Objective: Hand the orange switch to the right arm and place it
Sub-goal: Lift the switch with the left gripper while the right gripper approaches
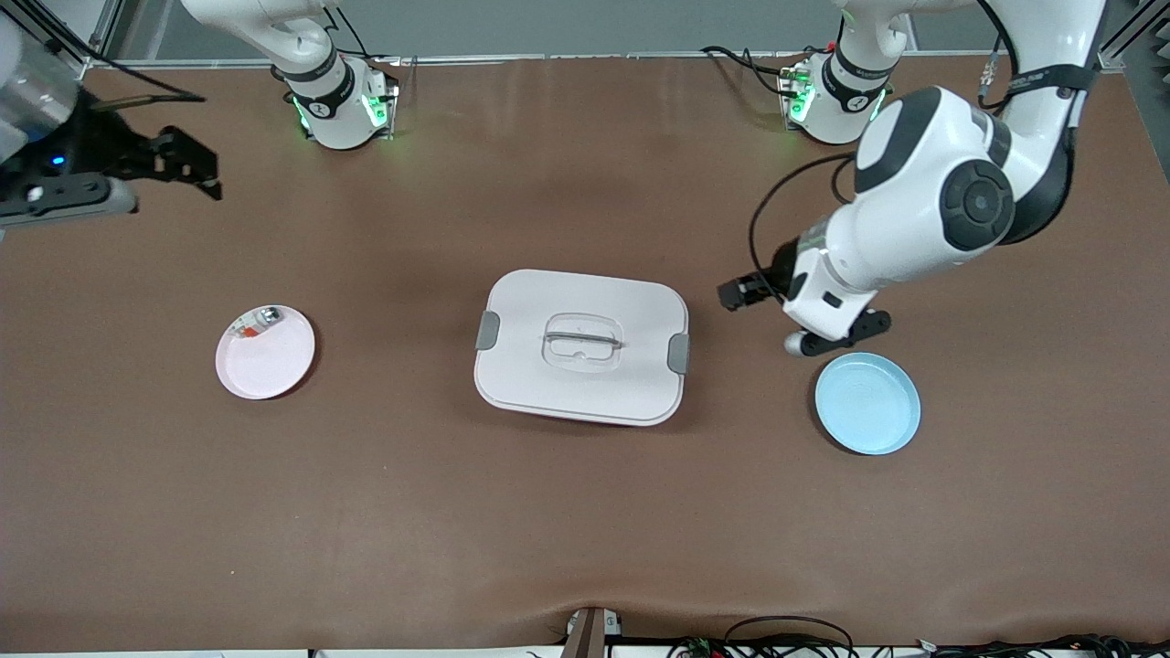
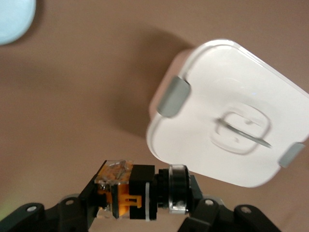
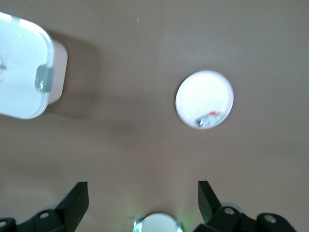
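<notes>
While the right gripper (image 3: 142,200) waited, fingers apart, over bare table, we saw the left gripper (image 2: 145,198) clamped on the orange switch (image 2: 140,191) (held sideways betw. its fingers), above table beside the white box (image 1: 581,345).

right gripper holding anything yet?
No, the right gripper is open with nothing between its fingers; the orange switch sits in the left gripper.

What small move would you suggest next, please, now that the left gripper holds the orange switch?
Probably carry it toward the right arm's end. The left gripper grips the orange switch in the air between the white lidded box and blue plate, while the right gripper waits open.
</notes>
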`<state>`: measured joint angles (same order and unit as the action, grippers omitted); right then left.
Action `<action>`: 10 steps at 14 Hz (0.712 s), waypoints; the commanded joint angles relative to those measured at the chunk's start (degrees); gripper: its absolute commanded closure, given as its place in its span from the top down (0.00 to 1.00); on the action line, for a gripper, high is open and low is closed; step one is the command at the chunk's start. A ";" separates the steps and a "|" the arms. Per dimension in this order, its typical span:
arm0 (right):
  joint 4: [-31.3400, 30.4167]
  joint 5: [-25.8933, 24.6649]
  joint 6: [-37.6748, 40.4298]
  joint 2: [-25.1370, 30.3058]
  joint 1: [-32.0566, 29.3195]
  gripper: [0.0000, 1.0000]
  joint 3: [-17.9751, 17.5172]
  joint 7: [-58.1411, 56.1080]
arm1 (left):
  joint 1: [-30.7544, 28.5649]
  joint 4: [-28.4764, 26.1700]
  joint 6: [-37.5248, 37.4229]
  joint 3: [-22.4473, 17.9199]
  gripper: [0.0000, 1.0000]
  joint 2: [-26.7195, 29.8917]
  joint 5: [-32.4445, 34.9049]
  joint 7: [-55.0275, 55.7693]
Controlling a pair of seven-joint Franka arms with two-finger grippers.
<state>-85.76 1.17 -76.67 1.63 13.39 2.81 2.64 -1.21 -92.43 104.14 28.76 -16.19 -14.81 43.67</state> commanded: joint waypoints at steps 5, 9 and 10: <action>-4.74 14.11 -3.46 2.84 4.18 1.00 0.36 14.37 | 4.19 3.57 -0.35 2.97 0.00 -1.38 -10.76 18.36; -18.97 19.02 -17.87 11.36 7.96 1.00 0.09 17.92 | 6.66 6.29 2.28 2.97 0.00 -4.02 -15.33 30.92; -20.39 20.35 -19.21 11.81 7.97 1.00 0.00 19.41 | 7.44 6.30 3.25 2.97 0.00 -4.28 -16.29 34.00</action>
<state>-98.36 18.44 -91.57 7.81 20.88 2.51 19.62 5.40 -88.49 106.35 31.53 -18.50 -29.18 72.43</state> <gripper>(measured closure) 0.000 0.278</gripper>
